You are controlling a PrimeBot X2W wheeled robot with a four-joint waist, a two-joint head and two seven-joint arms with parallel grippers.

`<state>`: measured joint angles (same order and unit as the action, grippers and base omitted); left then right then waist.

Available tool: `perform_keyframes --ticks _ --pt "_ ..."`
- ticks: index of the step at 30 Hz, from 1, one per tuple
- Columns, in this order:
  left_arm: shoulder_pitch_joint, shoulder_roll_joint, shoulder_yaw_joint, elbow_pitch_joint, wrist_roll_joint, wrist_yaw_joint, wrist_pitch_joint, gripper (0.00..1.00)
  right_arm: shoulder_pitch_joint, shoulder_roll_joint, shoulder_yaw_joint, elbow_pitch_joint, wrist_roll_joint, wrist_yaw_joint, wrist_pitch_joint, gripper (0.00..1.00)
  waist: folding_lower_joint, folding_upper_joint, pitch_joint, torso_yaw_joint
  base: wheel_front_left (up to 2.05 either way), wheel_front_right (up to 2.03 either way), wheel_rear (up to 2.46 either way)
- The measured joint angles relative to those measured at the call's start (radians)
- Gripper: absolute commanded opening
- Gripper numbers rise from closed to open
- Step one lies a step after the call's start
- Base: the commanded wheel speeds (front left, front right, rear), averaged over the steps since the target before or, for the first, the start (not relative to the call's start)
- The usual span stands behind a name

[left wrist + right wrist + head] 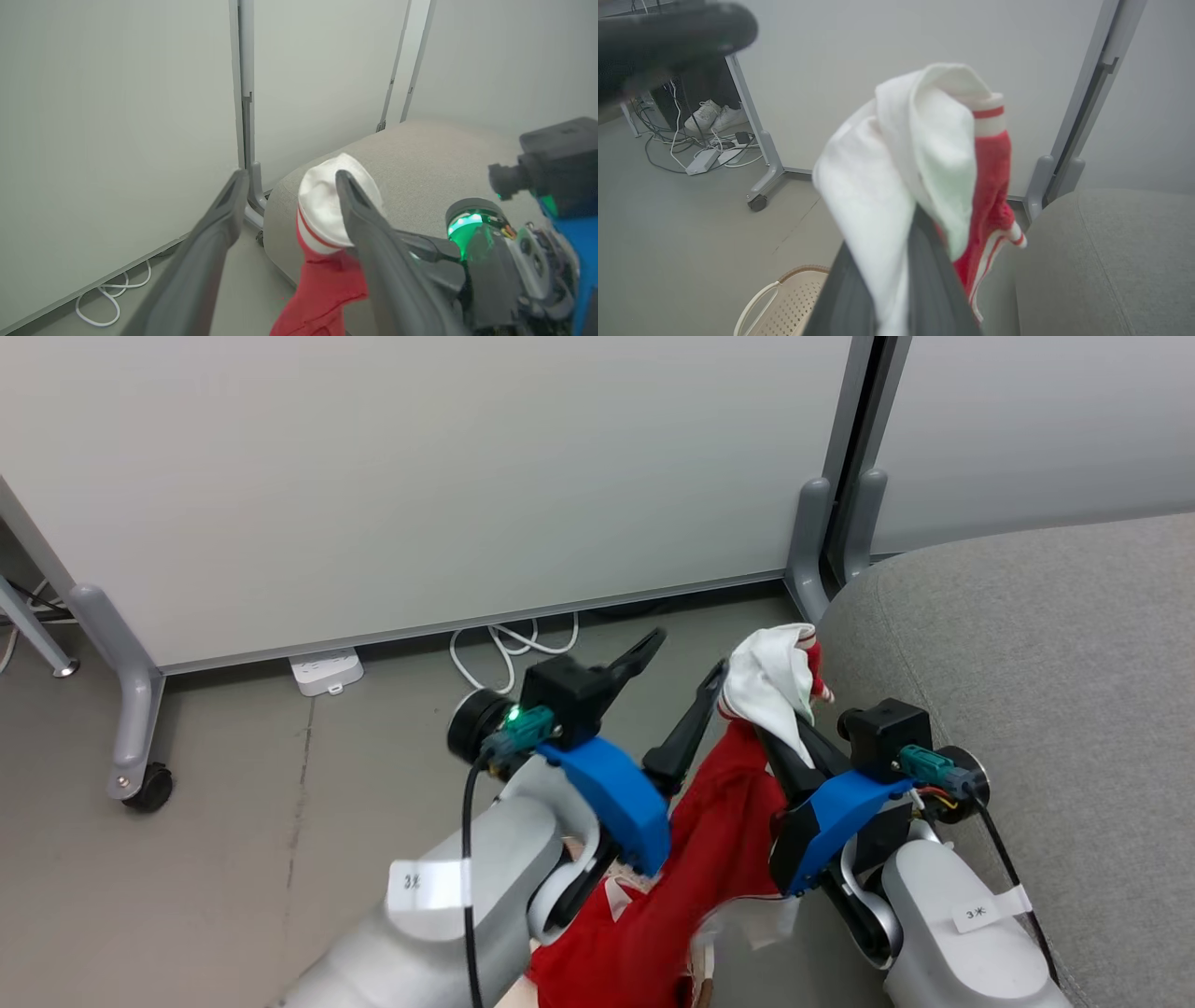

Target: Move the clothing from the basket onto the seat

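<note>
Clothing pinched in right jaws; left jaws wide open alongside.

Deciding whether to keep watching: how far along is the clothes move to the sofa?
Done: a red-and-white garment hangs raised beside the seat, its top level with the cushion edge. In hand: the right gripper is shut on it, and the left gripper stands open beside it. Left: laying it on the seat, where no clothing lies in view. What remains in the basket is hidden.
</note>
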<state>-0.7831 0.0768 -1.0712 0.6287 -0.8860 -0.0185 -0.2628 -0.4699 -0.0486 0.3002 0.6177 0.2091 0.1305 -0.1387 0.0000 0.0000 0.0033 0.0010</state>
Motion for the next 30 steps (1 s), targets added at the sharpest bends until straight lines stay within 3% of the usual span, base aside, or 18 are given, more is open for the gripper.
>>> perform_keyframes --ticks 7,12,21,30 --pt "0.206 0.069 0.186 -0.114 0.185 -0.036 0.000 1.00 0.003 0.000 -0.030 -0.042 -0.016 0.000 0.001 0.00 0.0000 0.0000 0.013 0.000 0.00 0.00 0.00" --pt "0.332 0.088 0.315 -0.190 0.294 -0.067 0.000 1.00 0.007 0.000 -0.047 -0.080 -0.022 0.000 0.007 0.00 0.0000 0.0000 0.023 -0.002 0.00 0.00 0.00" --pt "0.494 0.079 0.501 -0.259 0.419 -0.098 0.000 1.00 0.016 0.000 -0.062 -0.123 -0.025 0.000 0.021 0.00 0.0000 0.0000 0.029 -0.004 0.00 0.00 0.00" --pt "0.562 0.054 0.576 -0.269 0.474 -0.107 0.000 1.00 0.027 0.000 -0.075 -0.141 -0.031 0.000 0.025 0.00 0.0000 0.0000 0.025 0.001 0.00 0.00 0.00"
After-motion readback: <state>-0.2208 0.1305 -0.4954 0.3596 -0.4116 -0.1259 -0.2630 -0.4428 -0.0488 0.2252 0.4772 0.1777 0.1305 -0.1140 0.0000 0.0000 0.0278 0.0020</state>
